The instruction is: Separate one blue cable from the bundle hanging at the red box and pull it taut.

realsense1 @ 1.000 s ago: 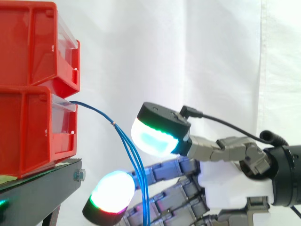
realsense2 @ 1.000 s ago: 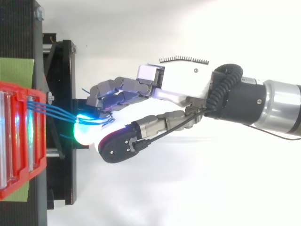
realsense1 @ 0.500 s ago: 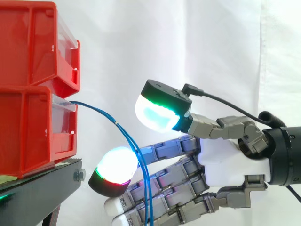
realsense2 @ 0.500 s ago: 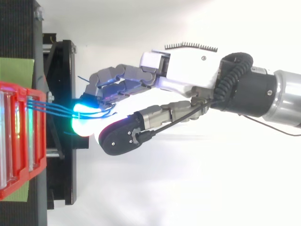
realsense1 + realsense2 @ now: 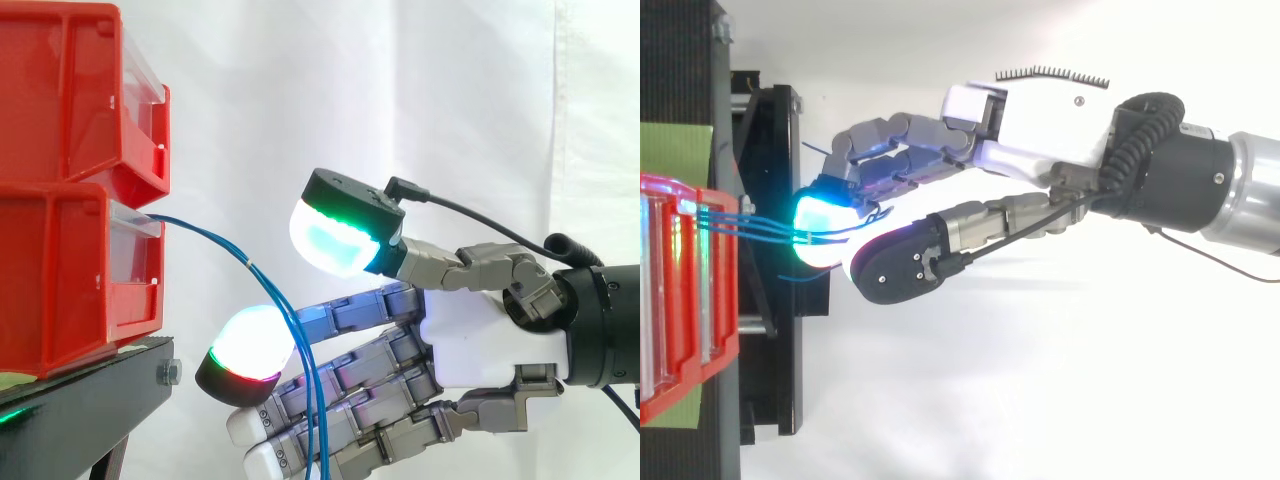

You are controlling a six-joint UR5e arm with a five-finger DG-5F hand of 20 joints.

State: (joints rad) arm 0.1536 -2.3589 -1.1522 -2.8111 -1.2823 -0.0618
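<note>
A bundle of thin blue cables [image 5: 205, 231] leaves the lower red bin [image 5: 60, 280], arcs right and hangs down in separate strands. My hand [image 5: 490, 340] reaches in from the right with its fingers stretched out behind the hanging strands. One white-glowing fingertip [image 5: 250, 340] sits left of the strands, and the cyan thumb pad [image 5: 335, 245] floats above them, clear of the cables. From above, the cables [image 5: 750, 228] run from the bin [image 5: 725, 300] to the glowing fingertip, between the fingers and thumb of the hand [image 5: 1040, 150]. Nothing is pinched.
A second red bin [image 5: 70, 90] is stacked on the lower one. Both rest on a black stand [image 5: 90, 400] whose edge lies left of the fingertips. A white curtain fills the background.
The hand has risen and its fingertips shifted a little away from the bins, bringing more fingers up behind the strands. In the top view it moved toward the upper edge, nudging the cables sideways.
</note>
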